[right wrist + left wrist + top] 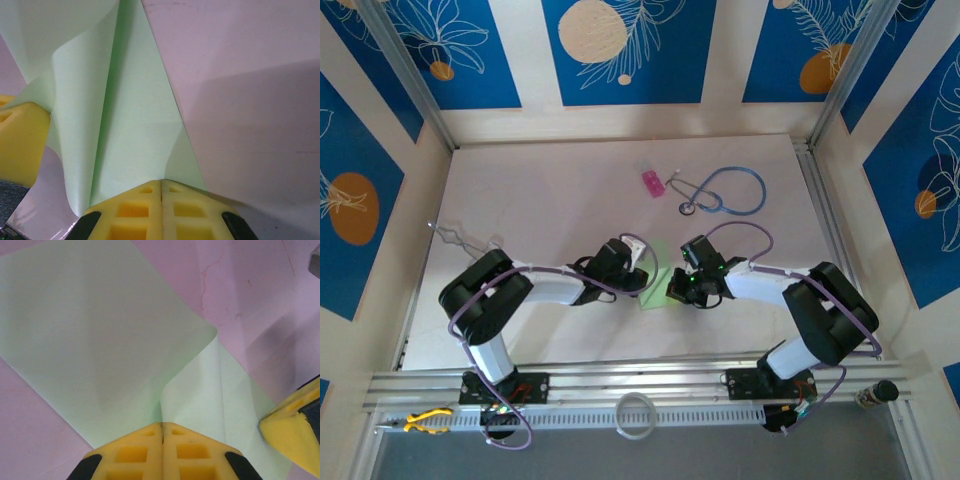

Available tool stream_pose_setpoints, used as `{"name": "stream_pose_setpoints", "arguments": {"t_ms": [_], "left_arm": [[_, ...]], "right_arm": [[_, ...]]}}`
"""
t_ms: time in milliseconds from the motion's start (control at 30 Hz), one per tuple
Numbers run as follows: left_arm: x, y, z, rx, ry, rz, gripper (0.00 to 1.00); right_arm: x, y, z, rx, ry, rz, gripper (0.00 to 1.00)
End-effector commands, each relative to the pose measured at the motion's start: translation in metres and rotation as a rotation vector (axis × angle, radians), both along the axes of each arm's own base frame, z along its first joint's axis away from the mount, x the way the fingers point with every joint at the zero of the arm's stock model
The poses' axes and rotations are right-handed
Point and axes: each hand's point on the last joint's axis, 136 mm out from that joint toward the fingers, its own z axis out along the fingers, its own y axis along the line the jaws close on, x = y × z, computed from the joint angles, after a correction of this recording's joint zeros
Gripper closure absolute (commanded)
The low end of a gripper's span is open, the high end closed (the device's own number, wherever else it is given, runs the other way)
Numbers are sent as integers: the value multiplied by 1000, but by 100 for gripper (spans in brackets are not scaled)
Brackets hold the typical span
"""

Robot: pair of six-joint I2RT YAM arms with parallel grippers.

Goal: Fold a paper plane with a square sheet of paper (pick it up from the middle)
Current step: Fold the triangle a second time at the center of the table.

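The light-green square sheet of paper (657,282) sits between my two grippers near the table's front middle. My left gripper (640,276) is shut on one edge of it. In the left wrist view its yellow fingers meet at the sheet (100,330), and a flap curls up to the right. My right gripper (678,287) is shut on the opposite edge. Seen from the right wrist, the sheet (135,115) rises in a long fold from the closed jaws. Each wrist view catches a yellow finger of the other gripper. The paper is a curled sheet; the paper plane is out of view.
A small pink block (652,183) and a blue stethoscope (725,192) lie at the back of the white table (540,200). Side walls and aluminium rails frame the workspace. A white ring (636,415) rests on the front rail.
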Motion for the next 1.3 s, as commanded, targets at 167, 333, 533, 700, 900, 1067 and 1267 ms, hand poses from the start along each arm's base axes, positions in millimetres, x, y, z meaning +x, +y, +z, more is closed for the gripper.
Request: {"name": "stream_pose_setpoints", "arguments": {"t_ms": [167,333,533,700,900,1067,1267], "left_arm": [[4,9,-11,32,-3,23,93],[4,10,-14,34,9,24,93],[2,13,-18,44,17,32,93],[3,14,-20,45,20,35,93],[2,15,-24,48,33,36,93],[0,17,-26,40,50,46,94],[-1,18,-28,30,62,46,94]], "right_arm": [[-19,-14,-20,-72,99,-4,99],[-18,-14,-19,-72,97,-5,99],[-19,-15,-20,-76,100,-5,98],[-19,-15,-20,-77,101,-6,98],[-18,-14,-19,-73,98,-7,98],[-12,-12,-10,-52,64,-11,98],[-8,-6,3,11,40,-6,98]]}}
